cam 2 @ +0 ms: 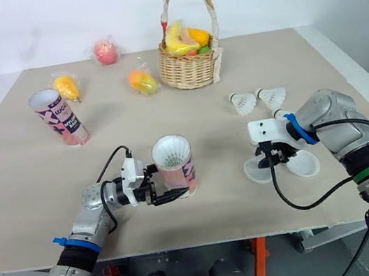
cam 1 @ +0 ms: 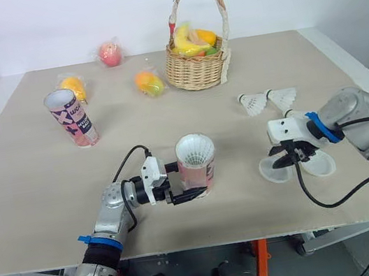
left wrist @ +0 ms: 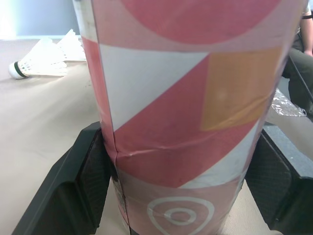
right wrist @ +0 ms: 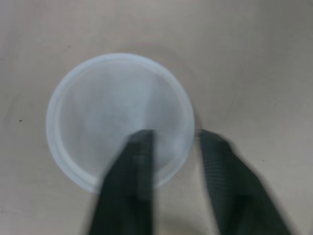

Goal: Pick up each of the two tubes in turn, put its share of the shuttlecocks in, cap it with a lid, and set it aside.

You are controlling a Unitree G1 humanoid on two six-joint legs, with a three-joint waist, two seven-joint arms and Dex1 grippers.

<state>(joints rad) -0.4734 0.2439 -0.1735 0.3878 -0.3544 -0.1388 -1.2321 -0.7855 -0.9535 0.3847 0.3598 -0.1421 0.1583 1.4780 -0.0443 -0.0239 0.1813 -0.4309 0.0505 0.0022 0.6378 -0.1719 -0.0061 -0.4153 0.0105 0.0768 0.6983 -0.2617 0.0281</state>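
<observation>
A pink patterned tube (cam 1: 198, 171) stands upright near the table's front edge, with a white shuttlecock (cam 1: 195, 152) showing in its open mouth. My left gripper (cam 1: 186, 181) is shut on this tube, one black finger (left wrist: 90, 183) on each side of its lower wall. A second open tube (cam 1: 71, 118) stands at the far left. Three loose shuttlecocks (cam 1: 254, 103) (cam 1: 283, 98) lie to the right. My right gripper (right wrist: 176, 138) is open over a translucent lid (right wrist: 110, 115), its fingers straddling the rim. Another lid (cam 1: 321, 164) lies beside the first.
A wicker basket (cam 1: 196, 71) of fruit stands at the back centre. Wrapped fruits lie near it: a red one (cam 1: 110, 53), a yellow one (cam 1: 73, 86) and an orange one (cam 1: 149, 82). The table's front edge runs just below both grippers.
</observation>
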